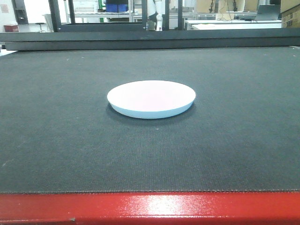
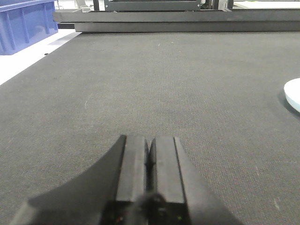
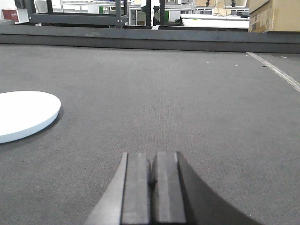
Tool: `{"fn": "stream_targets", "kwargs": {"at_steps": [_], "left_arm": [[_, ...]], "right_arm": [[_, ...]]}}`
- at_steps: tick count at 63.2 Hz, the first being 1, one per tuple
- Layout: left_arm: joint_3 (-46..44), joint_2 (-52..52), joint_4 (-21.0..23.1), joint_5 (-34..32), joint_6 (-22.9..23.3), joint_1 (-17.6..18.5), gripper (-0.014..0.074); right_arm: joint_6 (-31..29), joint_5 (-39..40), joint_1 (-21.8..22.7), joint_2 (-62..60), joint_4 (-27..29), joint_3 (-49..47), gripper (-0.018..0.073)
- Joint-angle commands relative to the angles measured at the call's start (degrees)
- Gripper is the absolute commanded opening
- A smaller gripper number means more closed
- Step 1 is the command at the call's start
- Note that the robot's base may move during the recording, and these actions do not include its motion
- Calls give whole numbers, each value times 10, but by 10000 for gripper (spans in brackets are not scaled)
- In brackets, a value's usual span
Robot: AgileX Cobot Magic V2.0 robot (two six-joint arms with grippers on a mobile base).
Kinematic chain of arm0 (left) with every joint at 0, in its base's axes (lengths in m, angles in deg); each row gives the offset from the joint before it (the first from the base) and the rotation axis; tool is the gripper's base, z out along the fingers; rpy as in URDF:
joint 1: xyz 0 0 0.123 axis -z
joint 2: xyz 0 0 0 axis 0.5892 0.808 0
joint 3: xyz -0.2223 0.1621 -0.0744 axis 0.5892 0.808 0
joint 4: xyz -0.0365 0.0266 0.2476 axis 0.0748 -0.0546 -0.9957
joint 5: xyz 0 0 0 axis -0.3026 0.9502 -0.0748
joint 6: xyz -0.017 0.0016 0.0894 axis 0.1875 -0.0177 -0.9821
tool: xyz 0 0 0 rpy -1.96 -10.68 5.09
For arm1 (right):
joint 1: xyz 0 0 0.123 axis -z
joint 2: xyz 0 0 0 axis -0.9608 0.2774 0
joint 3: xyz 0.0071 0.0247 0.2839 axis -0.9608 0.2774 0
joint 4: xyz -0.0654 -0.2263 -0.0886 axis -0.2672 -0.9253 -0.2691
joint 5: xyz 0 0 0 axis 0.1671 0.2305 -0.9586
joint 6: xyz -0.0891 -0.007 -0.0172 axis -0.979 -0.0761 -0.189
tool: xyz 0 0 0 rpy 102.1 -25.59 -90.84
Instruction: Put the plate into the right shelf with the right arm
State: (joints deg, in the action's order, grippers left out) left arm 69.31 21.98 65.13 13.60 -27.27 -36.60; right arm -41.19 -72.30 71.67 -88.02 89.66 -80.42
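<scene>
A white round plate [image 1: 151, 98] lies flat on the dark mat in the middle of the table. It shows at the left edge of the right wrist view [image 3: 23, 114] and at the right edge of the left wrist view [image 2: 293, 93]. My right gripper [image 3: 150, 154] is shut and empty, low over the mat to the right of the plate. My left gripper [image 2: 150, 138] is shut and empty, low over the mat to the left of the plate. No shelf shows on the table in any view. Neither gripper shows in the front view.
The dark mat [image 1: 234, 140] covers the table, with a red front edge [image 1: 150, 208]. A dark raised rail [image 1: 150, 40] runs along the back. A blue bin [image 2: 23, 23] stands far left. A cardboard box [image 3: 274, 14] sits at the far right.
</scene>
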Motion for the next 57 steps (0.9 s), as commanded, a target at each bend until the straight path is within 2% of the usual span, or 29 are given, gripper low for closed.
{"fn": "stream_targets", "kwargs": {"at_steps": [1,36,44,48,57], "left_arm": [[5,-7,2,-49,1,1,-47],[5,-7,2,-49,1,1,-47],[5,-7,2,-49,1,1,-47],[5,-7,2,-49,1,1,-47],[5,-7,2,-49,1,1,-47]], "right_arm": [[-4,48,0,-7,-5,-3,55],[-3,63,0,-7,-5,-3,55],[-3,85,0,-7,22,-16,55],[-3,57,0,-5,35,-48,55],[-3,-79,0,42,35,-163,80]]}}
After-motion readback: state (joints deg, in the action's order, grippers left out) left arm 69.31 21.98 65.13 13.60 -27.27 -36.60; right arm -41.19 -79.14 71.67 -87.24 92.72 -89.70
